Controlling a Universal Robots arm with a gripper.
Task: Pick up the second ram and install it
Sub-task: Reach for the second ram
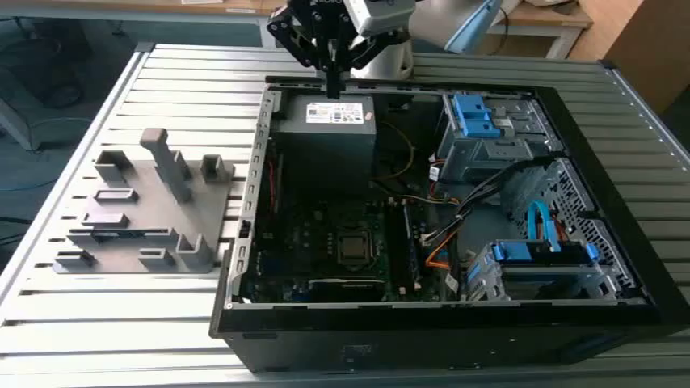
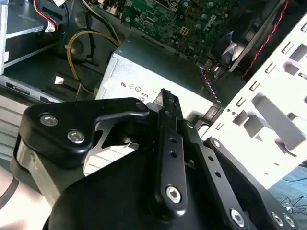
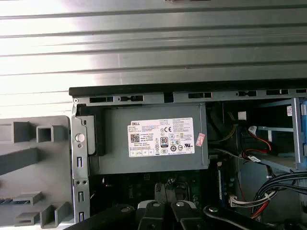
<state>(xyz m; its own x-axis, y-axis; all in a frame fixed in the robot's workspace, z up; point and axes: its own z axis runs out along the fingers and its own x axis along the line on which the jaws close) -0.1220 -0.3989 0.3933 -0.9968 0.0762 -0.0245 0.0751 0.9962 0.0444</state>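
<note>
Gripper (image 1: 335, 90), fingers together, hovers above the power supply (image 1: 323, 141) at the far end of the open computer case (image 1: 377, 343).

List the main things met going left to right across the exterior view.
Grey plastic fixture block with upright posts → grey metal power supply box with white label → blue plastic-topped drive cage.

Exterior view: soft, even overhead light, with no hard shadows on the pale slatted aluminium table (image 1: 161, 331). Inside the open computer case (image 1: 431, 331) it is dim, and the motherboard (image 1: 323, 234) sits in shade. First wrist view: strong glare whites out the table slats beyond the case; the power supply label (image 3: 160, 137) is evenly lit. Second wrist view: the black gripper (image 2: 165, 96) shows a dull sheen.
</note>
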